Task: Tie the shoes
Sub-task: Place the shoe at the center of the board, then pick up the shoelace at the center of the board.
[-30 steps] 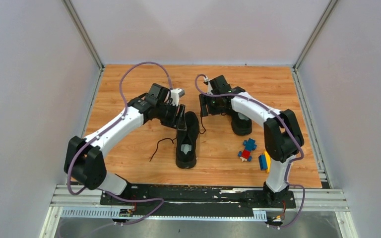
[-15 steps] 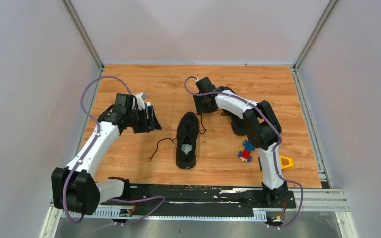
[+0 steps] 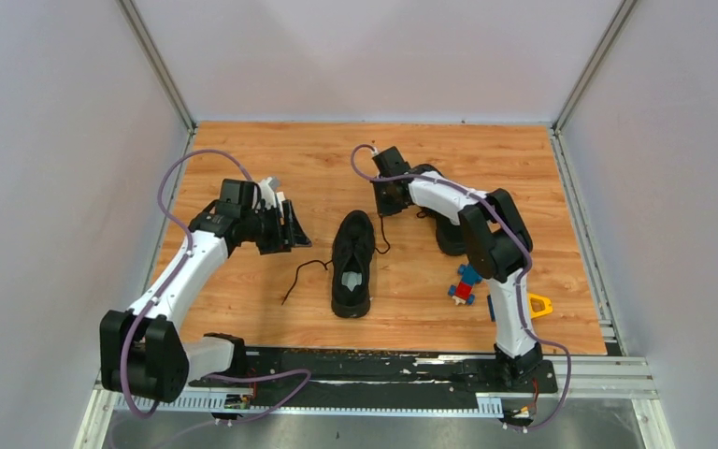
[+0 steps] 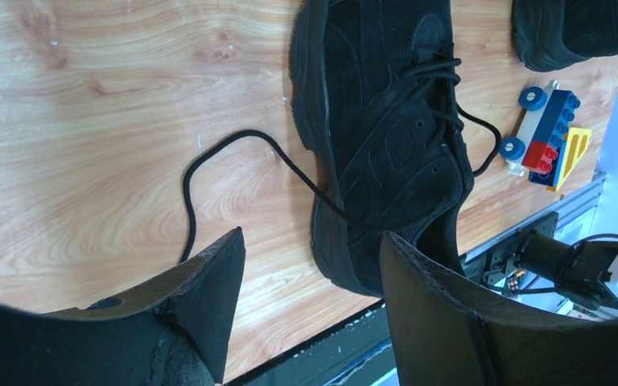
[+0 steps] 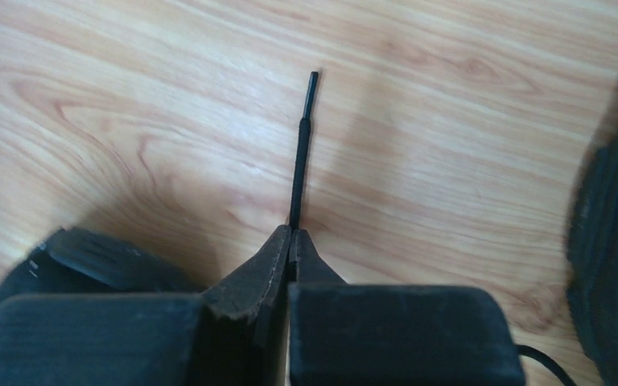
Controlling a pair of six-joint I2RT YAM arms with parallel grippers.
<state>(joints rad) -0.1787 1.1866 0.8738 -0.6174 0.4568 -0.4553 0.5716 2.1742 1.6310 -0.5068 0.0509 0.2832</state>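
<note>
We see the L gripper [image 4: 312, 237] hanging over the table [image 3: 243, 150], jaws spread wide w/ nothing btwn them. It sits left of the near shoe [image 3: 352, 264], apart from it. That shoe lies mid-table, toe toward the back wall, heel toward the arm bases, pale insole showing. Its loose lace [image 4: 233, 145] snakes out over the wood on the shoe's left side & lies flat, not tied. The far shoe [image 3: 451, 241] is right of the first, near it but not touching, partly hidden under the R arm [image 3: 486, 234]. The R gripper [image 5: 291, 235] is down low at the wood, behind & btwn the two shoes, jaws pressed tight together on a thin black lace end [image 5: 301, 145]. The stiff tip pokes out past the fingertips, just over the boards. We can't tell which shoe that lace runs to. Some toy blocks [image 3: 466, 282] sit right of the near shoe & in front of the far shoe, w/ a yellow piece [image 3: 538, 304] further right, beside the R arm.
</note>
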